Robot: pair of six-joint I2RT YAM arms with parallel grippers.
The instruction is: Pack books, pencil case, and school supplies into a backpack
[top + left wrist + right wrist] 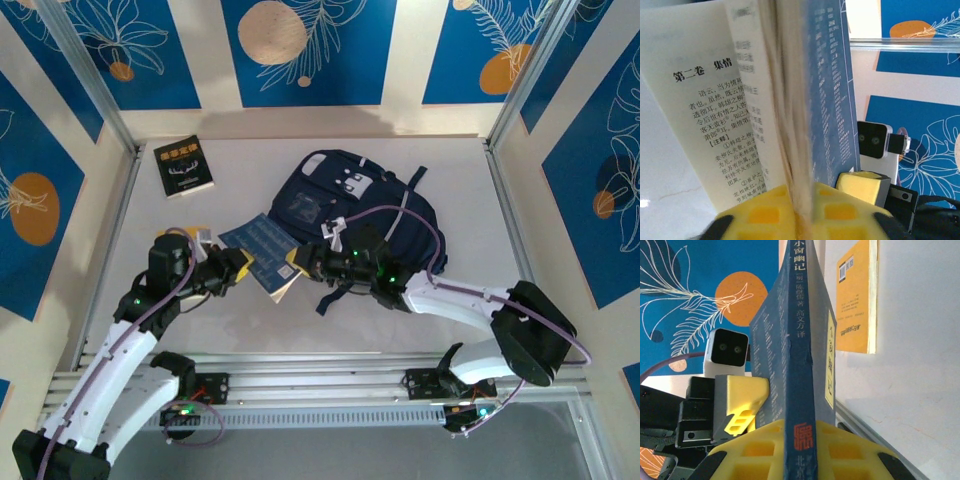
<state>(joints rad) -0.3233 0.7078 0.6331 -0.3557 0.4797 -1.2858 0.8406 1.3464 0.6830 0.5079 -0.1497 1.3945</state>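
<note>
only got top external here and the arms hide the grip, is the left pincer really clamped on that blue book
Observer: yes, the left pincer is shut on the page edge of the dark blue book, one leaf splayed open.
Operator: and the right
Observer: the right pincer grips the same book by its spine.
Operator: what's the yellow bit
Observer: a yellow-orange book flat on the table, barcode up.

Robot lab test cell. A white table is boxed in by aluminium posts and printed blue backdrop panels. Two arms are bolted to a slotted rail at the near edge, with exposed purple cables and lit green status LEDs.
</note>
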